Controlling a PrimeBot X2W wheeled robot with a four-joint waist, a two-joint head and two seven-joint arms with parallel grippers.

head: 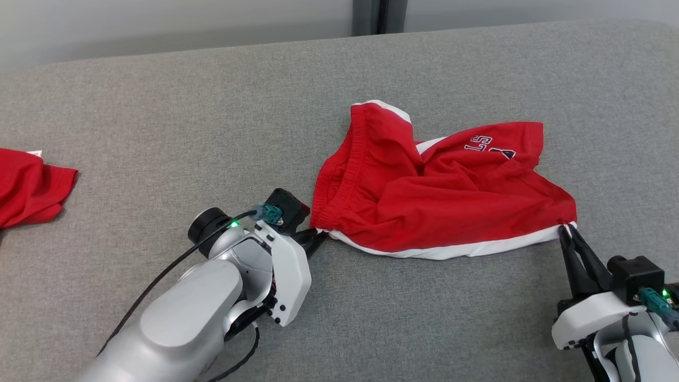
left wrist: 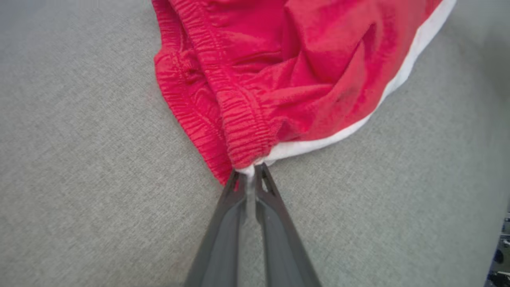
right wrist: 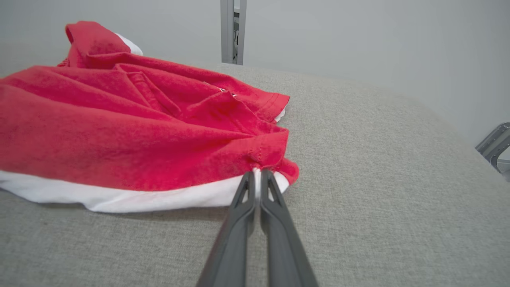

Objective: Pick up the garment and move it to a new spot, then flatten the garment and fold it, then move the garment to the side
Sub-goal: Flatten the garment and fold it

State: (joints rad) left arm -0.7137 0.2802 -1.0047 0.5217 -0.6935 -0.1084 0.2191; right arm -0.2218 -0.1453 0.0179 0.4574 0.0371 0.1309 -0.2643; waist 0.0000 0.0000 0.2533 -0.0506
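Head view: The left pincer (head: 317,237) was closed on the near left corner of the red shorts (head: 440,201), where the elastic waistband met the white side stripe. Its fingertips showed beyond the pale wrist housing. The right pincer (head: 566,233) was closed on the opposite near corner, at the leg hem. The shorts lay crumpled on the grey padded surface (head: 159,122), stretched between the two pincers and heaped away beyond them. Lettering (head: 480,142) on the far leg was partly buried in a fold and hard to read. Well off to the outer side of the left pincer, a second red garment (head: 29,185) was cut off by the frame edge.

Left wrist view: The two dark fingers met on a small white tuft of cloth, with no gap between the tips. Directly beyond them the gathered waistband (left wrist: 239,115) ran up and away. The white stripe (left wrist: 398,75) swept off to the right. The top of the shorts ran out of frame.

Right wrist view: The fingers were pressed together on the hem corner, red cloth above white. The bulk of the shorts lay to their left and was cut off there. Far beyond the tips stood a blurred metal post (right wrist: 233,32).
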